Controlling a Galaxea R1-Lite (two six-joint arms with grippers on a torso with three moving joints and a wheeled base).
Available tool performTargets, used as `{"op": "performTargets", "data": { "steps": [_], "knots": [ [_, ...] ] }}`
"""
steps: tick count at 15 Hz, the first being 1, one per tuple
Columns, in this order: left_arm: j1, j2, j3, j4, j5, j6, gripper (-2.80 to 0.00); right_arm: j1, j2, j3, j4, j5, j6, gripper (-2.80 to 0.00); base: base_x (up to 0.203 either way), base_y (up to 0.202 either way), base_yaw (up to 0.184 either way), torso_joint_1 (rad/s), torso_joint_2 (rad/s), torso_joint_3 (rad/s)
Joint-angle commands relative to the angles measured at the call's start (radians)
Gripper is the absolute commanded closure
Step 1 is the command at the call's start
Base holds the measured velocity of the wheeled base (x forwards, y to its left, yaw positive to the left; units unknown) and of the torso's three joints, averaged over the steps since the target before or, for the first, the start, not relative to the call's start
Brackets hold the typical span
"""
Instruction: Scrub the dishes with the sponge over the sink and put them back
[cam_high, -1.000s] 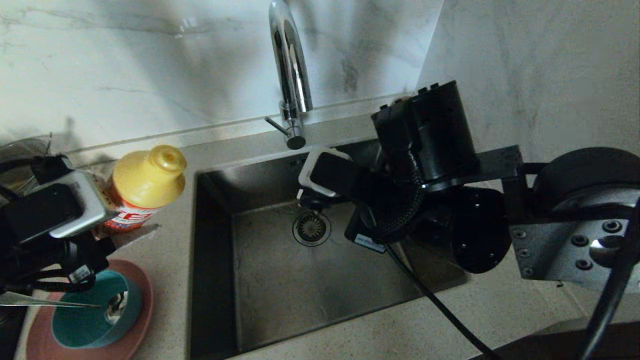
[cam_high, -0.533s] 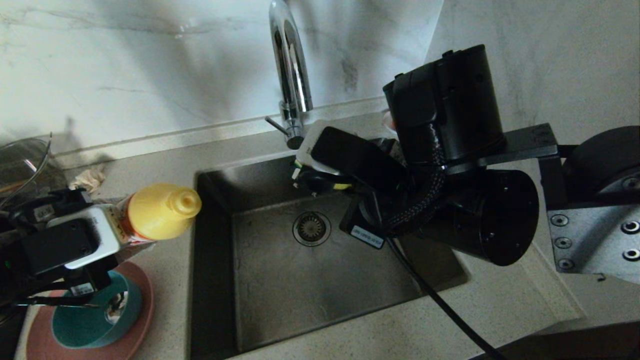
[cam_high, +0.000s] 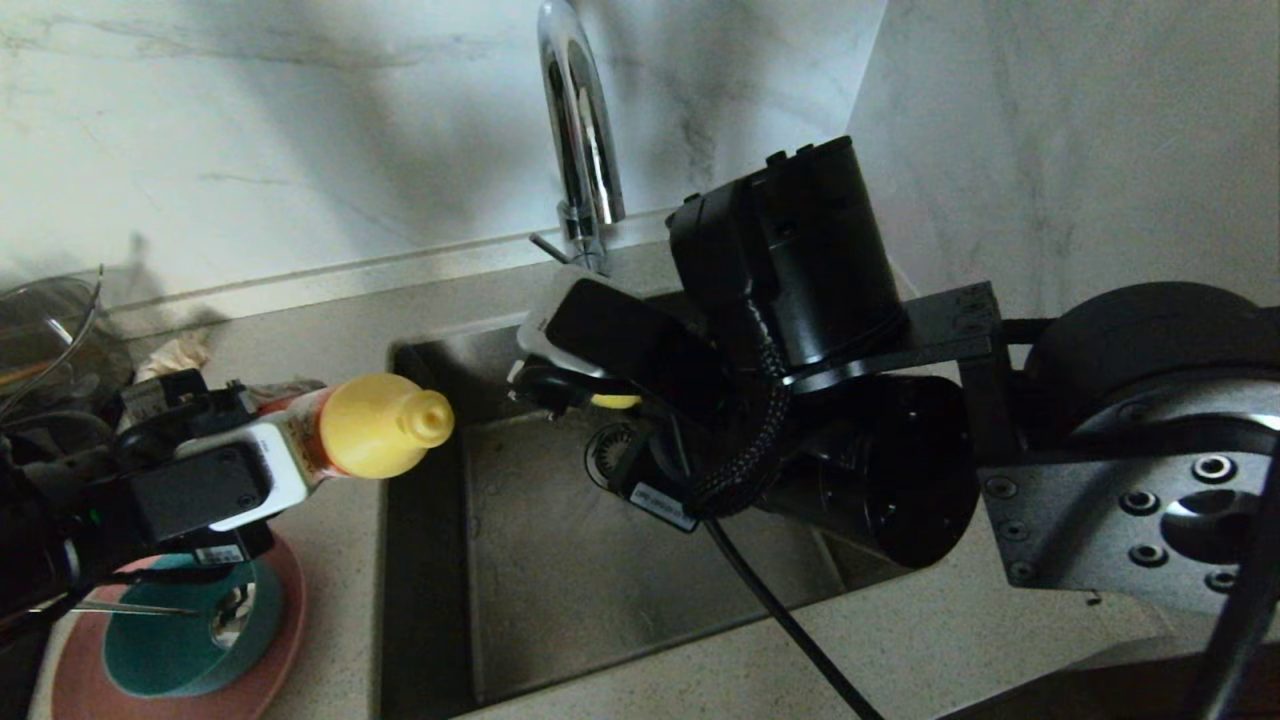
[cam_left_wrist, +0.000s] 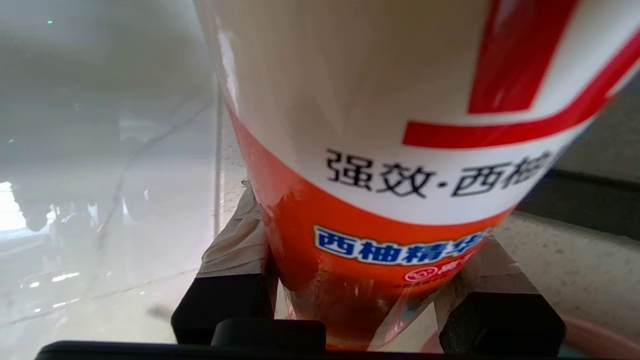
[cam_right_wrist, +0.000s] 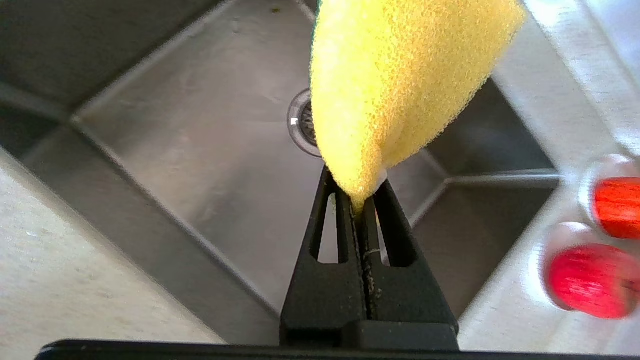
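The left gripper (cam_left_wrist: 367, 280) clamps a detergent bottle (cam_left_wrist: 400, 150) by its base, one finger (cam_left_wrist: 225, 295) on each side. The label is white over orange, with red strokes above; the black characters 强效·西柚 can be read, and below them a blue band with white characters, partly legible as 西柚精华. In the head view the bottle (cam_high: 345, 430) lies nearly level, its yellow cap (cam_high: 385, 425) pointing toward the sink (cam_high: 560, 590) from over the counter at the sink's left edge.

The right gripper (cam_right_wrist: 363, 210) is pinched tight on a corner of the yellow sponge (cam_right_wrist: 395, 85), held above the sink — the drain strainer (cam_right_wrist: 300, 122) shows just behind it. Two small white saucers with red fruit (cam_right_wrist: 595, 250) sit on the counter near the sink's corner.

The teal bowl (cam_high: 170, 640) stands on the pink plate (cam_high: 270, 660) at the near left, below the left arm. The chrome tap (cam_high: 580, 130) rises behind the sink; the right arm hides much of the far side of the sink. A glass pot (cam_high: 50, 330) and a beige rag (cam_high: 175, 355) lie at the far left.
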Motion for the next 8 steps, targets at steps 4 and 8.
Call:
{"op": "performTargets", "data": {
  "steps": [4,8],
  "knots": [
    [-0.013,0.112,0.058,-0.212,-0.002,0.031,0.00,0.004,0.026,-0.006,0.009,0.047,0.029,0.00,0.000,0.000,0.000,0.000,0.00,0.000],
    [-0.025,0.143,0.096,-0.308,-0.010,0.058,0.00,0.003,0.032,-0.004,0.023,0.101,0.073,0.00,0.000,0.000,0.000,0.000,0.00,0.000]
  ]
}}
